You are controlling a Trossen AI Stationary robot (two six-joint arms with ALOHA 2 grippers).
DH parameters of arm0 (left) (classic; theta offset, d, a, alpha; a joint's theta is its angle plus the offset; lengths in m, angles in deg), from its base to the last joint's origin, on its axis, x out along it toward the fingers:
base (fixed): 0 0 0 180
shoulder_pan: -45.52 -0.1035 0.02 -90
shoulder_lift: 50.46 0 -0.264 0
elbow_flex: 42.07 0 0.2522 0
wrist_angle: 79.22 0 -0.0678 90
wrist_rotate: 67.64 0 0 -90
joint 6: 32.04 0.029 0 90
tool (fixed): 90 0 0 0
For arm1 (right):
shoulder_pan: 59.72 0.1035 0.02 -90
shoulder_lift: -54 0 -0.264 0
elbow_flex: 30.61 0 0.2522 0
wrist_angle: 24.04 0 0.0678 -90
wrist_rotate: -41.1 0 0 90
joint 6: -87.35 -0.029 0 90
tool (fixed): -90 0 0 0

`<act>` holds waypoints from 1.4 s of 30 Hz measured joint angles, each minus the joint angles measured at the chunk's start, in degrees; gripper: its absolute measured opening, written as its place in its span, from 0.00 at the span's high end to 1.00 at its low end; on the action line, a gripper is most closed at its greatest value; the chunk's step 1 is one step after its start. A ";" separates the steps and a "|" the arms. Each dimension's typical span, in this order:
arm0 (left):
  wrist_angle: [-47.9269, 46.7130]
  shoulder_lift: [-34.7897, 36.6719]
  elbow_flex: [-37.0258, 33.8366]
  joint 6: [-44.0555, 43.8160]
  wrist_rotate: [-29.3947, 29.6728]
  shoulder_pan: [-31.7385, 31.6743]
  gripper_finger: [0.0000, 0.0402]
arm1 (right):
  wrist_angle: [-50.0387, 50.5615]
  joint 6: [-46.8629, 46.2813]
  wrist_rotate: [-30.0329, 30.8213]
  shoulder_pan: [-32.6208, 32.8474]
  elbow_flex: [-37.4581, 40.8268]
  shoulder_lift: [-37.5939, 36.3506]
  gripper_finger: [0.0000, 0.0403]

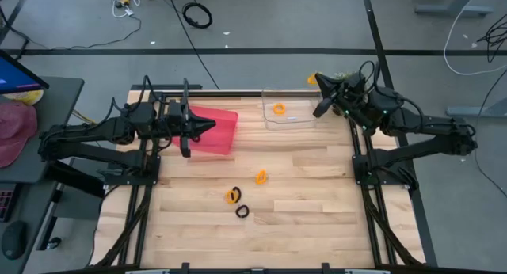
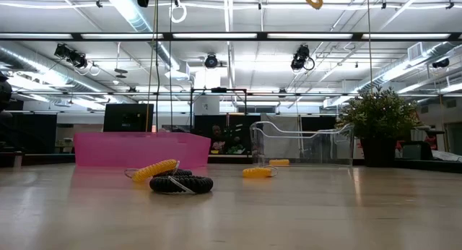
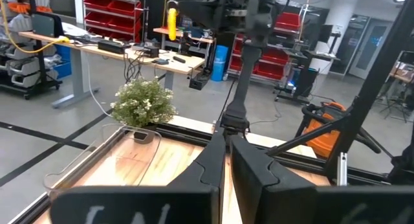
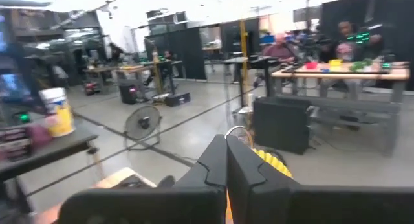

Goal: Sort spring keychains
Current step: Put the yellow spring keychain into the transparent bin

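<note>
High view: right tool pinches an orange keychain; left tool pressed together.

The orange keychain pinched in the right end effector is mostly hidden behind its dark fingers; in the low view that end effector is cut off at the top edge; the left end effector blocks the table beneath it.
</note>
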 joint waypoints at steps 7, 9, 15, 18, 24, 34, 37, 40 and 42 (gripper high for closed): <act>-0.01 0.00 0.00 -0.04 0.00 0.00 0.94 | 12.40 -2.73 -3.76 -8.76 -6.19 3.63 1.00; 0.00 0.00 0.00 -0.04 0.02 0.00 0.94 | 17.76 -3.19 -6.79 -11.64 -10.06 6.01 1.00; -0.01 0.00 0.00 -0.04 0.02 0.00 0.94 | 31.64 -4.42 -14.72 -19.11 -22.08 14.34 1.00; -0.02 0.00 0.00 -0.07 0.02 0.00 0.94 | 38.34 -6.85 -20.77 -22.84 -27.18 18.74 1.00; -0.15 0.00 0.00 -0.09 0.02 0.00 0.94 | 48.73 -9.39 -29.41 -27.64 -32.84 25.38 1.00; -0.17 0.00 0.00 -0.09 0.02 0.00 0.94 | 63.55 -10.65 -39.13 -32.91 -33.53 33.51 1.00; -0.17 0.00 0.00 -0.07 0.02 0.00 0.94 | 65.67 -10.04 -40.28 -33.84 -33.53 35.83 1.00; -0.17 0.00 0.00 -0.07 0.01 0.00 0.94 | 66.44 -9.19 -41.21 -34.36 -33.53 38.00 1.00; -0.17 0.00 0.00 -0.07 0.02 0.00 0.94 | 67.11 -9.05 -41.21 -34.47 -33.53 39.59 1.00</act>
